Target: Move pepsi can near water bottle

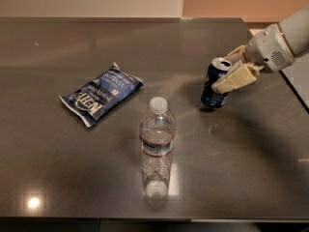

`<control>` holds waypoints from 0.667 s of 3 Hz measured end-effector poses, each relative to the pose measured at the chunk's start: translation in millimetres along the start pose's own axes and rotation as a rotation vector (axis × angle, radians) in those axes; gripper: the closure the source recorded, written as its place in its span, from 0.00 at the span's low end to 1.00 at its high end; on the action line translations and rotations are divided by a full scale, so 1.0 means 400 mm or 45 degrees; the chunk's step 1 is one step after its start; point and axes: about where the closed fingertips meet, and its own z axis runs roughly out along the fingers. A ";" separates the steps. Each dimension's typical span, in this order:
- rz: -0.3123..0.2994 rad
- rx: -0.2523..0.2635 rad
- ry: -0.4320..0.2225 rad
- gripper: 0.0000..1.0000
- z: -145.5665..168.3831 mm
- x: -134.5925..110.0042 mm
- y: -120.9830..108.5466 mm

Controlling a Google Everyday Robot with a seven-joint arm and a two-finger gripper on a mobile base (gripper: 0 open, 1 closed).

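Note:
The pepsi can [210, 94], dark navy with a silver top, is at the right of the dark table [72, 178], tilted with its top leaning right. My gripper [224, 72] reaches in from the right and is shut on the can's upper part, with one tan finger [235, 78] across its front. The water bottle [157, 149], clear with a white cap, stands upright near the table's front middle, well to the left of and nearer than the can.
A flat blue snack bag [100, 94] lies left of centre. The table's right edge [294, 88] runs just behind my arm, and its front edge is close below the bottle. A pale wall stands behind the table.

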 end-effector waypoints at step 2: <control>-0.087 -0.187 -0.036 1.00 0.033 -0.036 0.218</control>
